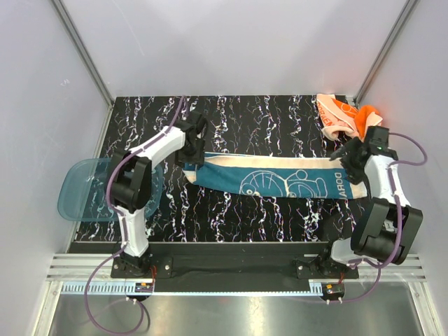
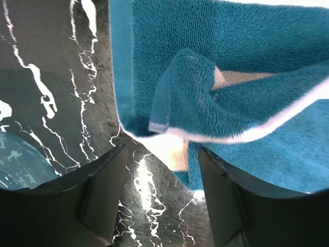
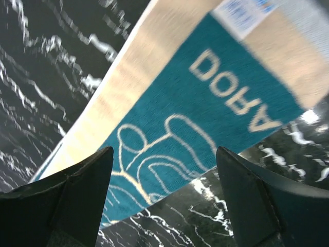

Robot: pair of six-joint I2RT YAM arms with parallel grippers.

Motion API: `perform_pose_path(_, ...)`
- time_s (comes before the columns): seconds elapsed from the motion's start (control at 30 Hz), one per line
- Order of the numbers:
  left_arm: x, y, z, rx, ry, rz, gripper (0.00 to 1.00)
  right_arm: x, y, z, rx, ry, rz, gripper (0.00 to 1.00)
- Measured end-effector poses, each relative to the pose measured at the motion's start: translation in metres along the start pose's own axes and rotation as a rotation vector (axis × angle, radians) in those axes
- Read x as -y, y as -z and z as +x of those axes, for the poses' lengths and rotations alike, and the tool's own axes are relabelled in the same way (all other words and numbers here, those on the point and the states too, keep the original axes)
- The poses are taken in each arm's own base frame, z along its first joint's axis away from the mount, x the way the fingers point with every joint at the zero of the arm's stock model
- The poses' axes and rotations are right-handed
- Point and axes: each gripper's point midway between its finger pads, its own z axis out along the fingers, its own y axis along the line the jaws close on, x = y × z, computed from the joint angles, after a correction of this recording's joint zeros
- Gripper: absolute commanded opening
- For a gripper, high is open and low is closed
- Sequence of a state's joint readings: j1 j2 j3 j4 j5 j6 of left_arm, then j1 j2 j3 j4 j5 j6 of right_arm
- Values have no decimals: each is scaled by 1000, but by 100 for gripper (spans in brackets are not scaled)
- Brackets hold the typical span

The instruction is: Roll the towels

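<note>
left gripper [image 2: 162, 154] parted, empty, at teal towel [image 2: 247, 77] bunched corner | right gripper [image 3: 164, 154] wide, empty, over lettered end | orange towel [image 1: 346, 115] crumpled far-right

Losing the left end of the teal towel [image 1: 273, 178] under the left gripper [image 1: 190, 157] from above, and cutting that cloth off at the top and right edges of the left wrist view. Blurring the white label [image 3: 244, 13] in the right wrist view past reading. Hiding part of the blue tray [image 1: 77, 189] beneath the left arm [image 1: 136, 185], leaving the print on the orange towel [image 1: 339, 115] too small to read.
</note>
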State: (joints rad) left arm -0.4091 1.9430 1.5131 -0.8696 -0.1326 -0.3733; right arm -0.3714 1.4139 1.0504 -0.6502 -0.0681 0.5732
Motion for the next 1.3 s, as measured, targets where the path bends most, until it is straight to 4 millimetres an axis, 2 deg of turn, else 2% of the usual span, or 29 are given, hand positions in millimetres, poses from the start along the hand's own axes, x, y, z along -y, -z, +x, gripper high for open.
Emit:
perform_pose_path(0.1, 1, -9, 1, -12, -18, -30, 56, -21, -1, 22, -36, 52, -35, 86)
perform_pose_path(0.2, -2, -14, -1, -18, -28, -62, 43, -27, -3, 34, -55, 70, -47, 85)
perform_pose_path(0.47, -6, -18, -22, 15, -46, -115, 45, -35, -18, 60, -109, 108, -71, 84)
perform_pose_path(0.57, -6, -16, -30, 31, -52, -125, 28, -31, -26, 68, -127, 115, -62, 82)
perform_pose_path(0.6, -6, -15, -32, 33, -57, -127, 17, -30, -29, 70, -132, 116, -57, 80)
perform_pose_path(0.63, -6, -16, -34, 35, -57, -129, 0, -28, -32, 71, -138, 118, -52, 79)
perform_pose_path(0.73, -5, -19, -39, 34, -76, -134, 0, -22, -43, 78, -159, 124, -37, 78)
perform_pose_path(1.0, -8, -21, -32, 2, -102, -149, 0, -9, -65, 97, -225, 137, -12, 77)
perform_pose_path(1.07, -9, -16, -28, -8, -111, -154, 0, -9, -66, 97, -225, 139, -15, 77)
perform_pose_path(1.13, -10, -2, -24, -10, -122, -159, 0, -10, -66, 97, -226, 143, -22, 77)
perform_pose_path(1.3, -8, 60, -13, 48, -157, -147, 0, -13, -68, 97, -230, 151, -37, 78)
